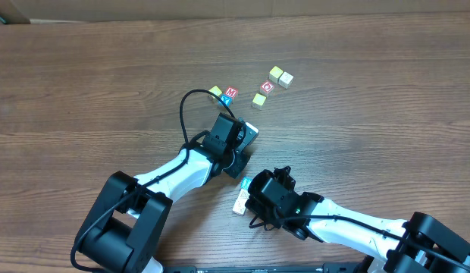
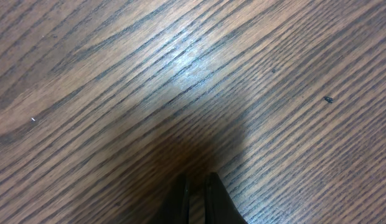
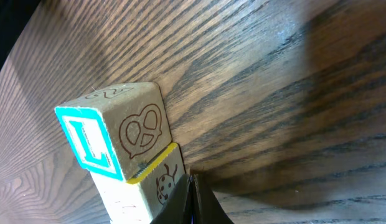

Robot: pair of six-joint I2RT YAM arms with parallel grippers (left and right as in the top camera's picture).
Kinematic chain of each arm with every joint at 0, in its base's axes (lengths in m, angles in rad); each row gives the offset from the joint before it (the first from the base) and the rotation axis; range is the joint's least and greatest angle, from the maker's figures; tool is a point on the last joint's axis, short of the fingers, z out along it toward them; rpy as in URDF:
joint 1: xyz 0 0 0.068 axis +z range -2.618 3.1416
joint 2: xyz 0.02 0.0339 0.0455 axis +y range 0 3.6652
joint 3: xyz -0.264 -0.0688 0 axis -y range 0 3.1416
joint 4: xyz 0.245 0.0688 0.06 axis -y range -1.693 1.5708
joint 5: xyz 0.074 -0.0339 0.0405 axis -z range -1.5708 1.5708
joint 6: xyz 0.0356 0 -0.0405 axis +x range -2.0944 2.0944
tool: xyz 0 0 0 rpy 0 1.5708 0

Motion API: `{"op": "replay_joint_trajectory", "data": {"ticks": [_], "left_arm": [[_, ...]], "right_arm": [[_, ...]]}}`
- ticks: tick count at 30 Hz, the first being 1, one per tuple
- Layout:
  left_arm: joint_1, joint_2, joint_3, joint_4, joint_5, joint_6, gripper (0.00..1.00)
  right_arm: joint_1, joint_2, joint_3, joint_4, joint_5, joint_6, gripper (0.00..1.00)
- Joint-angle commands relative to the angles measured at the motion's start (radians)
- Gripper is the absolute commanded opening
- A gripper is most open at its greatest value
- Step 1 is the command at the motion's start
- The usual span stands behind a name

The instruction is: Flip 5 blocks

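Bright, even light from above leaves a pale glare patch on the table (image 2: 199, 56) in the left wrist view, soft broad shadows darken both wrist views, and the close blocks (image 3: 127, 146) look fairly sharp.

A brown wooden tabletop (image 1: 83, 91) with dark wavy lines is seen. A bright patch of light (image 2: 187, 53) is thrown on it.

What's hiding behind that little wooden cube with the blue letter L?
A pale wooden cube with a yellow edge and a ladybug drawing, flush against the wooden cube with the blue L. The shut right claw and the picture's edge cover its other faces.
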Motion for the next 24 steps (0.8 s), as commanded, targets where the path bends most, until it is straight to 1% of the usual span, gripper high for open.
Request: {"op": "replay_joint_trajectory", "data": {"ticks": [1,24], "left_arm": [[0.012,0.035,-0.031,-0.031,-0.022,-0.015,0.04],[0.012,0.035,-0.031,-0.030,-0.022,-0.014,0.04]], "right_arm": [[-0.008,0.010,-0.009,0.006,0.010,-0.013,0.04],[-0.008,0.010,-0.009,0.010,0.010,-0.032,0.04]]}}
